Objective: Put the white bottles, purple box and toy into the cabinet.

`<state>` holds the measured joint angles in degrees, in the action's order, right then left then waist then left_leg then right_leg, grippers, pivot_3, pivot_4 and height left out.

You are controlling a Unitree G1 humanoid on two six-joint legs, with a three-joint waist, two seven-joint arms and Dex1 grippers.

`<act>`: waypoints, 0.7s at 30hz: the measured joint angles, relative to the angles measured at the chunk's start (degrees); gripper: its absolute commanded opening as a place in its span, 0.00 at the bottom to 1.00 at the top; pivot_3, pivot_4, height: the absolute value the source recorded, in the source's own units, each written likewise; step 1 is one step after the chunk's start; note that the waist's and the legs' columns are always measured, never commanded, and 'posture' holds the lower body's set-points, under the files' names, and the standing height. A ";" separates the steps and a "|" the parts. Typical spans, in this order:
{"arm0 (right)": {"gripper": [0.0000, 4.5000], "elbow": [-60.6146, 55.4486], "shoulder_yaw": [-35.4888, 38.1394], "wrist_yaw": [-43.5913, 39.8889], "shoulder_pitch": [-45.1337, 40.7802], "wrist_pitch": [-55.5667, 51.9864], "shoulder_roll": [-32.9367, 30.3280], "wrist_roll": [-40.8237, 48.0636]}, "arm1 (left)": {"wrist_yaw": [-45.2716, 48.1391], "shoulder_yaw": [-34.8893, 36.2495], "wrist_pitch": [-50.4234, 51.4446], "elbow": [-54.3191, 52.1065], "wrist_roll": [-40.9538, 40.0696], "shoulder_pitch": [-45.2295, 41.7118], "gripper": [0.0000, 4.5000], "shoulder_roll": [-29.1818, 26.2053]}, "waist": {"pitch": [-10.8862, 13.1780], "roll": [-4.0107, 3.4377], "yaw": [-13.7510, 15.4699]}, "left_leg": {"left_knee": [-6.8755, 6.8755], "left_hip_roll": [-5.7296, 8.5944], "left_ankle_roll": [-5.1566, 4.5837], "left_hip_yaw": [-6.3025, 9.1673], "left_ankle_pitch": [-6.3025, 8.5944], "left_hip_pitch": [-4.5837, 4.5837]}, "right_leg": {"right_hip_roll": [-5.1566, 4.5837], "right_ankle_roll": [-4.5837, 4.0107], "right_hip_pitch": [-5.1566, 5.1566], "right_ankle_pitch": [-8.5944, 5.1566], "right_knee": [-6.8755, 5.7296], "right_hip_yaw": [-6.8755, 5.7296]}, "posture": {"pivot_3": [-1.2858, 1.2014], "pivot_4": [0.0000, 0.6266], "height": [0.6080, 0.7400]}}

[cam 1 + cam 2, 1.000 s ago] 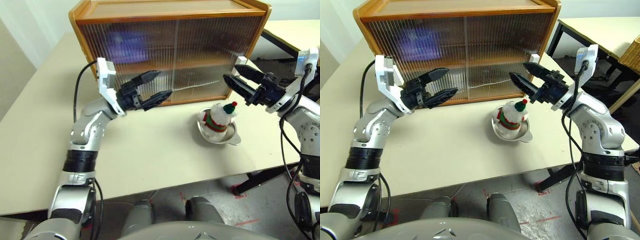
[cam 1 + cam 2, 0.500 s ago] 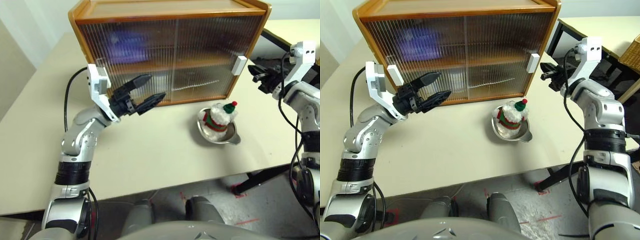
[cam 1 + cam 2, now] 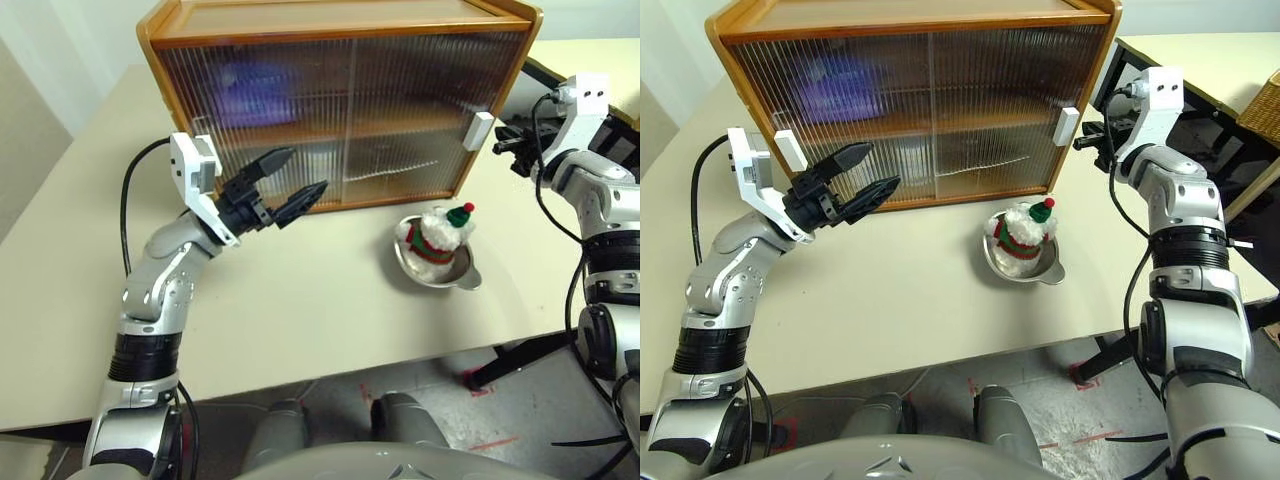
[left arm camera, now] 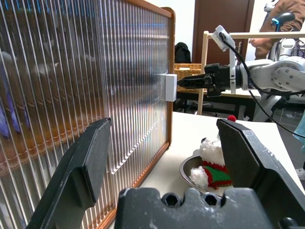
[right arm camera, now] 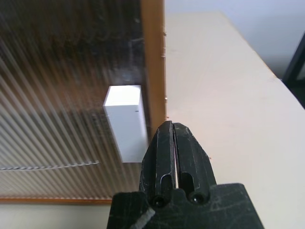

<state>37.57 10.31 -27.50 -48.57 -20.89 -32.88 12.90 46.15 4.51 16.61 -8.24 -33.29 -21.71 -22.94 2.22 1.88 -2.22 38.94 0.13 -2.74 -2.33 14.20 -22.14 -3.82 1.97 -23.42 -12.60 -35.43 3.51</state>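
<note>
The toy [image 3: 438, 234] sits upright in a shallow metal dish [image 3: 464, 275] on the surface [image 3: 300, 300], just in front of the cabinet [image 3: 340, 100] at its right end; a purple blur behind the ribbed left door looks like the purple box [image 3: 250, 78] already on the upper shelf, and I cannot make out the white bottles. Both sliding doors stand closed, so the coming move likely turns on the white handle [image 3: 479, 131] at the right door's edge. The right claw [image 3: 503, 146] is clenched with nothing between its fingers, level, its tip just beside that handle at about 3 o'clock from it, apart from it as far as I can tell; the handle's long axis runs vertical. The left claw [image 3: 295, 180] hangs released and wide at about 9 o'clock from the toy, well apart from it, so the right arm is nearer both handle and toy. Against a second ago, the right claw has shut and swung from above the toy out to the cabinet's right edge, while the left arm has barely shifted.
</note>
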 measured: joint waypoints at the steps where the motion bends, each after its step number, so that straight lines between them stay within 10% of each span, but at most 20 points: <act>1: 0.01 0.85 -0.03 0.01 -0.58 0.31 0.13 -0.27 | -0.07 0.00 0.00 -0.02 0.00 0.00 1.00 0.00 | 0.00 0.00 0.01 | 0.00 0.00 0.00 0.00 0.00 0.00 | 0.00 0.00 0.00 0.00 0.00 0.00 | 0.53 0.00 1.00; 21: 0.01 -8.27 -0.90 0.00 -1.67 -6.02 6.21 -0.29 | -0.90 -0.07 -0.11 -0.15 0.00 -0.01 1.00 0.20 | 0.06 -0.13 -1.16 | 0.00 -0.02 0.01 0.02 0.00 0.09 | 0.00 -0.05 0.01 0.03 -0.12 0.00 | 0.52 0.00 1.00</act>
<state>29.30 9.41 -27.50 -50.24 -26.91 -26.67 12.62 45.25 4.44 16.49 -8.39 -33.29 -21.72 -22.74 2.28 1.75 -3.38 38.94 0.11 -2.73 -2.32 14.20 -22.06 -3.83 1.92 -23.41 -12.58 -35.56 3.51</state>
